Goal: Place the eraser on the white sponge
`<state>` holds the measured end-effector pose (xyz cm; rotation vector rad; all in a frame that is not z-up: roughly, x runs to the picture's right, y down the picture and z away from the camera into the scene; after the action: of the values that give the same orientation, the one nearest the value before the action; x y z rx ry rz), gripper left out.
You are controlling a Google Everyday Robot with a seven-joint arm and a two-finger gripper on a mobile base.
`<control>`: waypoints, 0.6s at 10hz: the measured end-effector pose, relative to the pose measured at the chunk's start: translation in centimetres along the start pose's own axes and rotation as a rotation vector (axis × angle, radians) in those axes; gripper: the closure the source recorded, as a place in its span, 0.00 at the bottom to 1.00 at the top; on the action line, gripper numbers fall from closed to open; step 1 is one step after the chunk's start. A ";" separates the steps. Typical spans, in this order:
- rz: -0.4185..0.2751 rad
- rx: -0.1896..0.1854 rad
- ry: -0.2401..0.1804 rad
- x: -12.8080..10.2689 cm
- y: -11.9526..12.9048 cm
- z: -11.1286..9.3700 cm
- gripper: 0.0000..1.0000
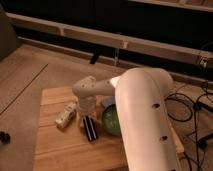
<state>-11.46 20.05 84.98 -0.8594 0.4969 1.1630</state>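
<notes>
A lab-like test room: cables (190,107) trail on carpet (30,70) right of the wooden table (55,150), over which the gripper (86,116) hangs.

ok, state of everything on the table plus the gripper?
gripper: low, over the far end of the eraser.
eraser: flat on the table, not on the white sponge.
white sponge: flat behind the green bowl, partly hidden.
green bowl: upright, beside the eraser.
pale packet: lying on its side.
</notes>
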 end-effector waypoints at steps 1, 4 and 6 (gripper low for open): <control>0.004 -0.005 0.005 0.1 -0.2 0.3 0.69; 0.021 -0.007 0.001 -0.1 -0.8 0.2 0.98; 0.025 0.023 -0.050 -1.5 -0.9 -2.8 1.00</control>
<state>-10.94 16.80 84.70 -0.8043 0.4799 1.1964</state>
